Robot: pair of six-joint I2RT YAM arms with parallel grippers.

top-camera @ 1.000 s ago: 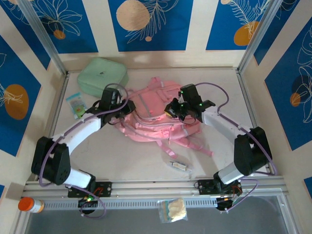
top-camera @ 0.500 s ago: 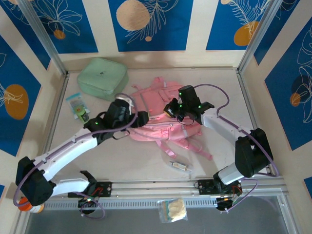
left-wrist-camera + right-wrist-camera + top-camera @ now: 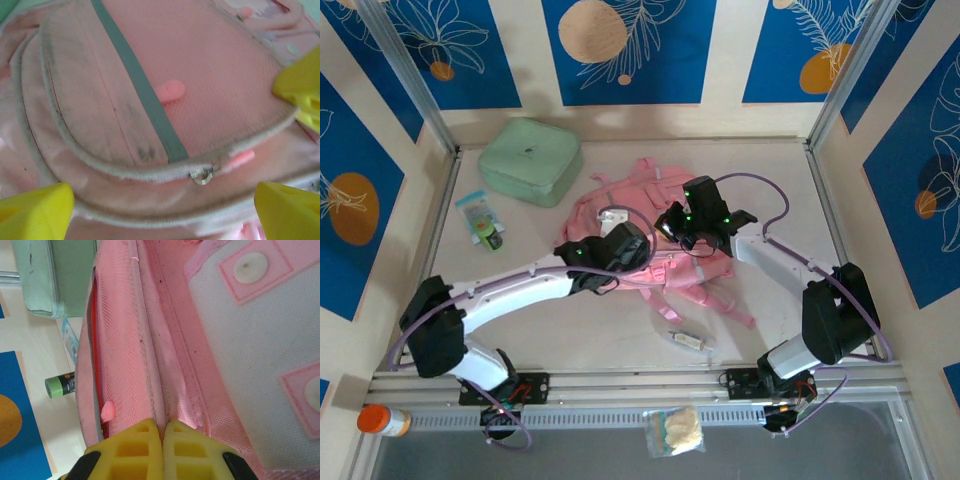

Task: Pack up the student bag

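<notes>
A pink student bag is lying flat in the middle of the table, between the two arms. The left gripper is hovering over the bag's front with its yellow fingers spread wide, gripping nothing. The right gripper is pressing its pads tightly together at the bag's open edge, seemingly pinching a fold of pink fabric.
</notes>
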